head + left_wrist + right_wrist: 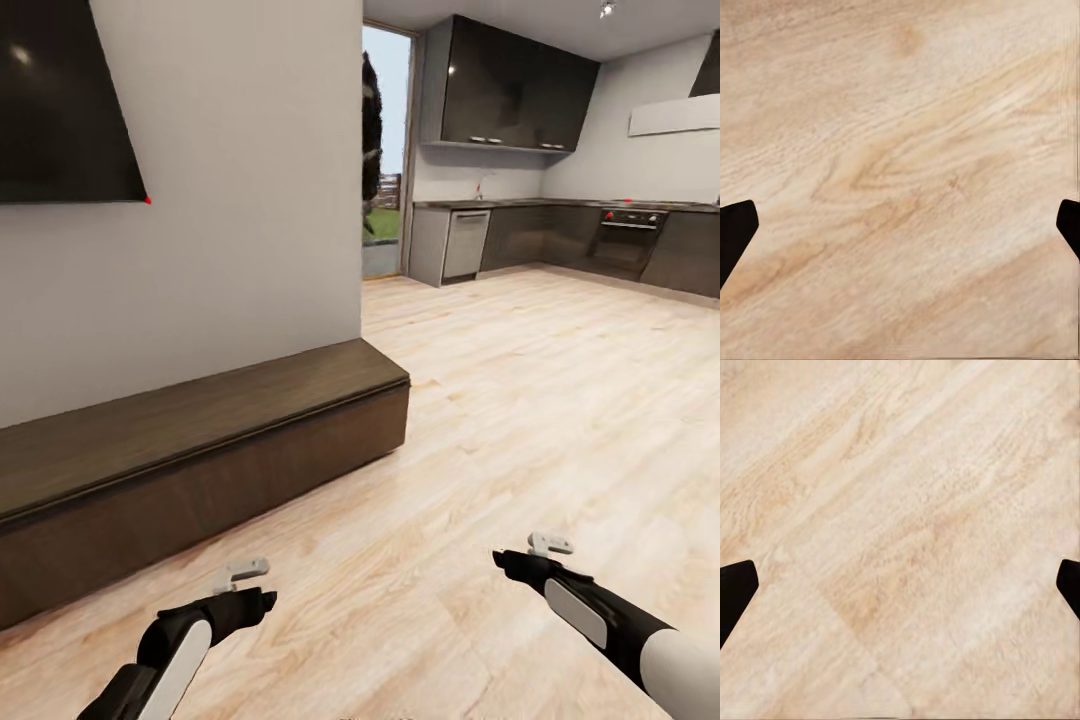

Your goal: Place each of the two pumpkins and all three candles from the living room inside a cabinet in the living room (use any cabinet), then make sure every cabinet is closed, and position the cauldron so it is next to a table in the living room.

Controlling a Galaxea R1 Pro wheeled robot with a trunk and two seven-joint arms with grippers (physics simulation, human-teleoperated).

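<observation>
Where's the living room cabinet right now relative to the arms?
In the head view the cabinet runs low along the white wall under the TV, on the left side, ahead of the left gripper; its front panels look closed.

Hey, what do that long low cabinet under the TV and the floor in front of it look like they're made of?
The cabinet looks like dark-brown wood or wood veneer, matte: faint grain runs along its top and its plain, handle-less front. The floor looks like pale wood planks with a light satin sheen; plank seams and swirling grain show clearly under the left claw. Being a render, either could be laminate.
</observation>
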